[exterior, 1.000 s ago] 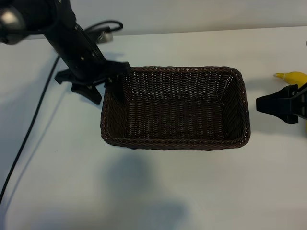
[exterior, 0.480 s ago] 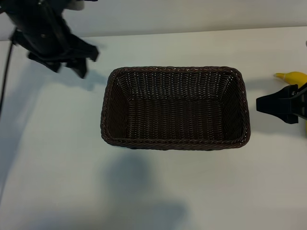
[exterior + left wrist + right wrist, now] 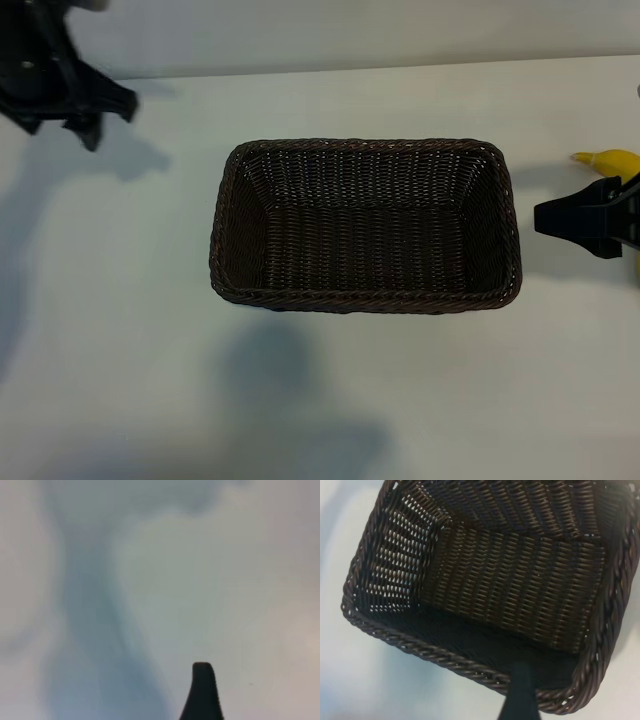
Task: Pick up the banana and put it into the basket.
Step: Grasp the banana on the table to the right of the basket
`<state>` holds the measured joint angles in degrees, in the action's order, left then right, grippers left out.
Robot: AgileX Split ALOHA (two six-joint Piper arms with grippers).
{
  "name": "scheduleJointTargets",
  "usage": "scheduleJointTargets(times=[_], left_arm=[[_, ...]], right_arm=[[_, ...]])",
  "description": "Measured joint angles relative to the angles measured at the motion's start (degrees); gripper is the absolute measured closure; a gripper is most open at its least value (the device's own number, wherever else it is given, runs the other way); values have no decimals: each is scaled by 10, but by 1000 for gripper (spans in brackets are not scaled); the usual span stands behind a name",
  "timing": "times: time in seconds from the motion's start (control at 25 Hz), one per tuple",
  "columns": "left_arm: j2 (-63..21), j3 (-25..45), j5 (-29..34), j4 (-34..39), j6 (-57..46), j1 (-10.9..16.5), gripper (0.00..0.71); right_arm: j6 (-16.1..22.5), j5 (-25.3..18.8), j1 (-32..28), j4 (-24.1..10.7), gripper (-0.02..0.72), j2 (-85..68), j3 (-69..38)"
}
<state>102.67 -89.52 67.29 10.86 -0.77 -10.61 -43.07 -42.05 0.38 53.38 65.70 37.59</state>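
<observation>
The dark brown wicker basket (image 3: 365, 225) stands empty in the middle of the white table; the right wrist view looks into the basket (image 3: 510, 575) from one short end. The yellow banana (image 3: 608, 160) lies at the far right edge, and most of it is hidden under my right gripper (image 3: 545, 215). That gripper hovers just right of the basket, pointing at it, open with nothing in it; one of its fingers (image 3: 521, 690) shows over the rim. My left gripper (image 3: 110, 120) hangs open and empty at the far left back corner, well away from the basket.
The white table (image 3: 300, 400) runs to a pale wall along its back edge. Soft shadows lie in front of the basket and under the left arm. The left wrist view shows only one dark finger (image 3: 202, 690) over bare table surface.
The left arm has pulled away from the basket's back left corner, up and to the left toward the table's corner. The right arm, banana and basket have not moved.
</observation>
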Motion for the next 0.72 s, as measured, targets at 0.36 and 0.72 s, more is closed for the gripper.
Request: scheduleJointTargets(times=[0.36,0.72], left_arm=[[-3,0,0,-32,-2,156,121],[-49,17,0,-162,43,164,121]], right_arm=[[0,0,0,-1,120,0,0],[0,0,0,-1,120,0,0]])
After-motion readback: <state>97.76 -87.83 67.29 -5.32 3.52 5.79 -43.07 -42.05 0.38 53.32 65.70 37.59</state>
